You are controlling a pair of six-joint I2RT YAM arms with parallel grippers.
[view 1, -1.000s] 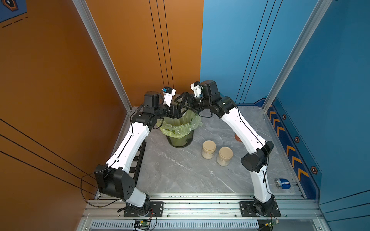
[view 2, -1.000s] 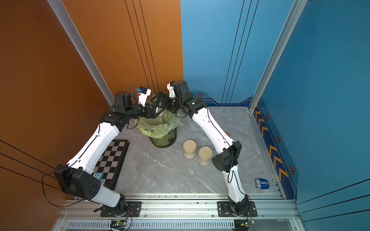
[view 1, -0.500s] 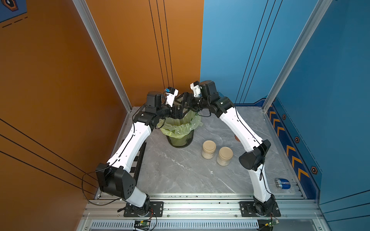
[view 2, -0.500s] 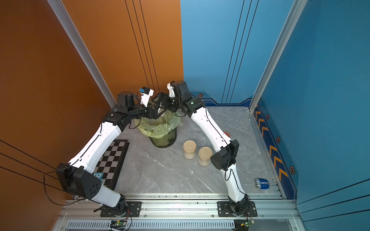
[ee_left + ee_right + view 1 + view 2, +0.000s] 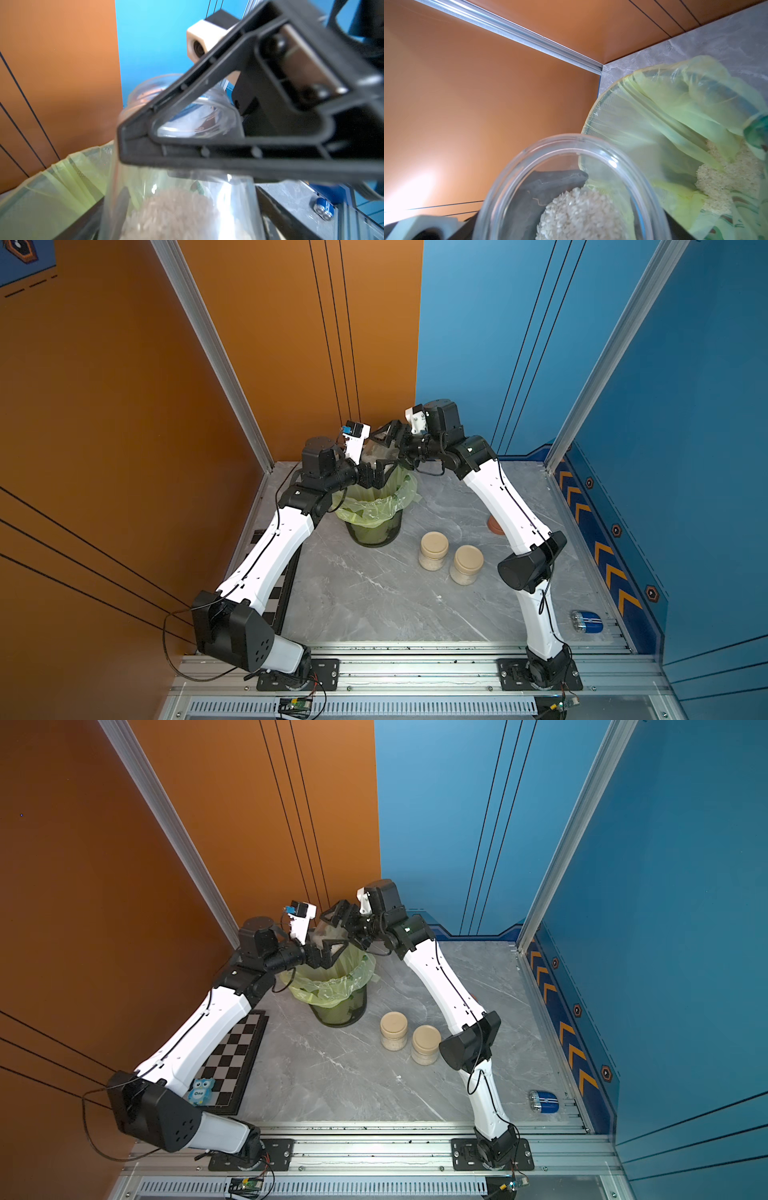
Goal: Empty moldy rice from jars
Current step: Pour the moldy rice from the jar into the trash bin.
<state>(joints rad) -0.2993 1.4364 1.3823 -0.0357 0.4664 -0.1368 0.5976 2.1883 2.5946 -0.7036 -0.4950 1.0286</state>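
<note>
An open clear jar (image 5: pixel 373 455) with moldy rice (image 5: pixel 577 209) in it hangs above the rim of the dark bin (image 5: pixel 374 531) lined with a green bag. My left gripper (image 5: pixel 376 475) is open around its lower part. My right gripper (image 5: pixel 388 436) is shut across its upper part, and one of its black fingers (image 5: pixel 239 133) crosses the jar in the left wrist view. Piles of rice (image 5: pixel 716 187) lie in the bag. Two jars with beige lids (image 5: pixel 434 549) (image 5: pixel 467 565) stand on the table. A reddish-brown lid (image 5: pixel 494 524) lies behind the right arm.
A chessboard (image 5: pixel 237 1052) and a small owl figure (image 5: pixel 201 1091) lie under the left arm. A blue object (image 5: pixel 586 622) rests near the front right corner. The orange and blue walls stand close behind the bin (image 5: pixel 338 1011).
The left gripper has stayed nearly in place beside the right gripper above the bin. The right jaws have closed in on the jar. The jars on the table have not moved.
</note>
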